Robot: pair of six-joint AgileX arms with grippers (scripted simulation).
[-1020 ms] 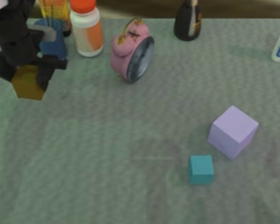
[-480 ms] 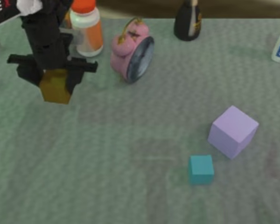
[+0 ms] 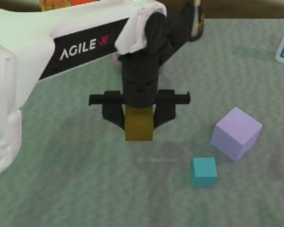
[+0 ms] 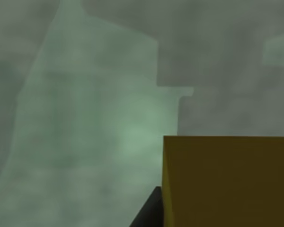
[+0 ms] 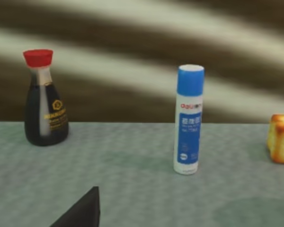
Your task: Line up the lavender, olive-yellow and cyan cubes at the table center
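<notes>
Olive-yellow cube [image 3: 139, 123], squared to the table edges, sits clamped in left hand [image 3: 139, 124].

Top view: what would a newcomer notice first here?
The big white left arm reaches in from the left, its left gripper holding the olive-yellow cube over the table center. To the right lie the lavender cube and the small cyan cube.

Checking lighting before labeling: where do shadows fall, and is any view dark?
Top view: a soft shadow lies on the table below the left claw and olive-yellow cube. Left wrist view: broad arm shadows across the cloth. No view is dark.
</notes>
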